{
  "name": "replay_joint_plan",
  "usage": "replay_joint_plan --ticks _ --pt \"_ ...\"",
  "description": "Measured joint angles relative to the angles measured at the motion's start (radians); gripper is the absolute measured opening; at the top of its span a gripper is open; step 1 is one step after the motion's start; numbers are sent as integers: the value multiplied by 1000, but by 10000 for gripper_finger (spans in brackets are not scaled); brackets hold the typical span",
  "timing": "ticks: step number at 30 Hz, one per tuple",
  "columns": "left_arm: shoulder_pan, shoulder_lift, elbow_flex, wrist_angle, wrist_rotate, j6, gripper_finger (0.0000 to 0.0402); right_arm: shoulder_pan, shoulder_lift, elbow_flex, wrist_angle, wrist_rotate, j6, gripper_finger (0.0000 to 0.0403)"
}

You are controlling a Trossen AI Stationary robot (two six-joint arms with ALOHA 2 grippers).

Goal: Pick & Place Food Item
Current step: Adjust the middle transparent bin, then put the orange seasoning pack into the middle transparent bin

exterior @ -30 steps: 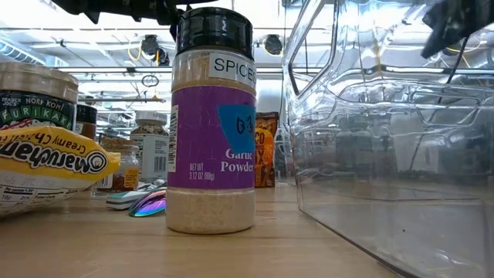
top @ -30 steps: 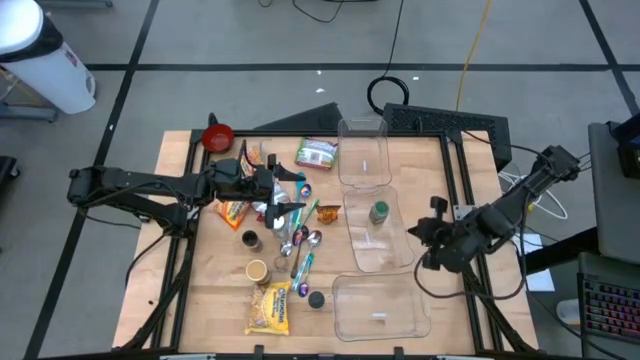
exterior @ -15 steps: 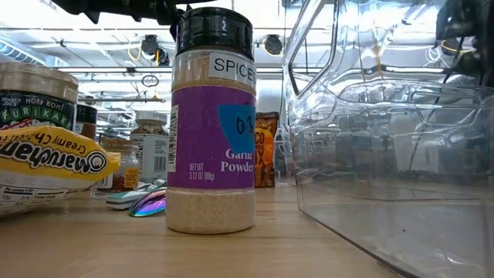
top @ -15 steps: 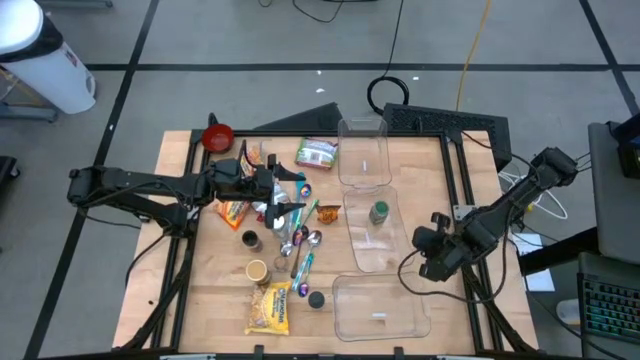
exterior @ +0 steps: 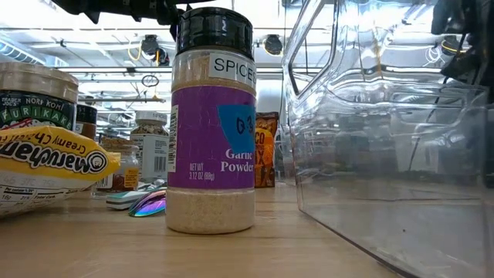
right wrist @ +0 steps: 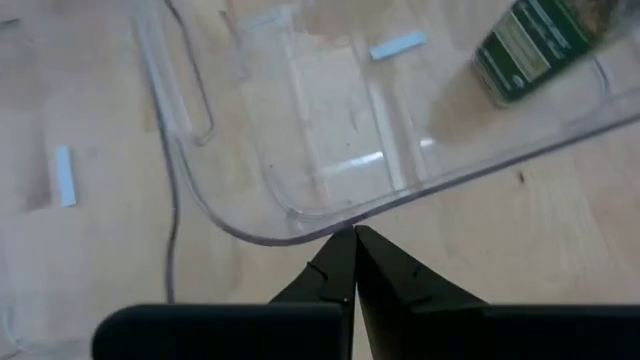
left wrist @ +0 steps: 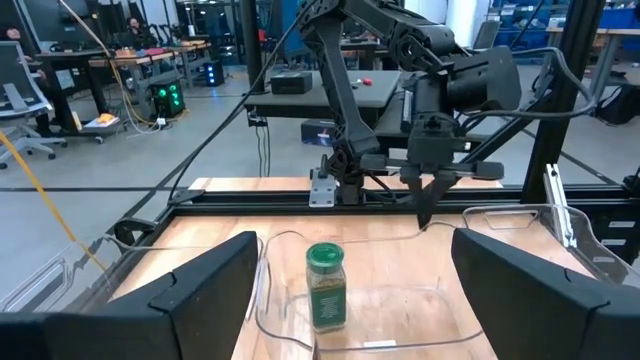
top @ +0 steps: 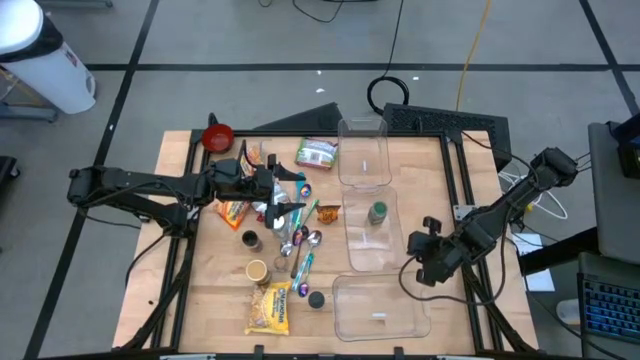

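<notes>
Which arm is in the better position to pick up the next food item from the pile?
Probably the left. Its open end effector hangs over the pile of food items, while the right end effector is shut and sits beside the clear containers, away from the pile.

Wooden table [top: 210, 290] carries clear bins [top: 375, 308], jars, packets.

Spice jar [top: 379, 212] in middle bin [top: 362, 250]; cluttered food items left; two bins [top: 363, 150] flanking.

Bare wooden worktop [top: 210, 290] lies open left of the yellow noodle packet [top: 270, 307]; on its right, three clear plastic containers [top: 375, 306] block passage.
</notes>
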Motion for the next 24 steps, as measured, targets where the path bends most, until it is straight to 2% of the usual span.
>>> replay_joint_plan --ticks 10,13,17,20,24 --pt "0 0 0 0 0 0 329 0 -19 0 -71 4 4 0" --pt "0 0 0 0 1 9 334 0 -59 0 -109 47 4 0" --pt "28 0 0 6 74 42 339 0 -159 0 -162 187 -13 0" --pt "68 -1 -7 12 147 44 339 0 -246 0 -153 359 -76 0" --pt "125 -2 -40 12 151 25 340 0 -336 -31 13 568 -265 0"
